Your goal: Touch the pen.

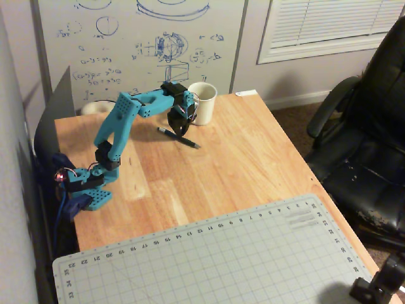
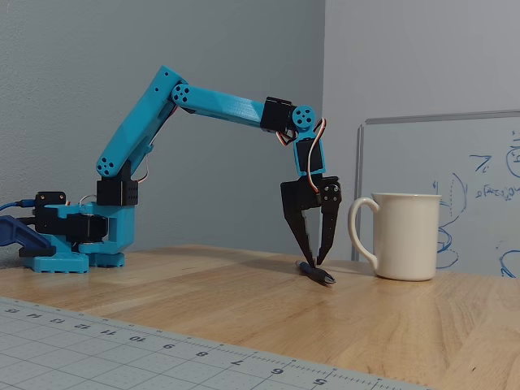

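The dark pen (image 1: 190,142) lies flat on the wooden table (image 1: 253,164), slanting from upper left to lower right, just in front of the white mug (image 1: 202,102). My gripper (image 1: 179,130) points down over the pen's middle, empty, with its black fingers drawn together. In the fixed view the fingertips (image 2: 311,257) come down to the pen (image 2: 322,277) and seem to touch it or hover just above it. The mug (image 2: 404,236) stands a short way to the right of the gripper (image 2: 314,259).
A grey cutting mat (image 1: 209,259) covers the near part of the table. The arm's blue base (image 1: 88,190) sits at the table's left edge. A black office chair (image 1: 367,139) stands to the right. A whiteboard (image 1: 139,44) leans behind the table.
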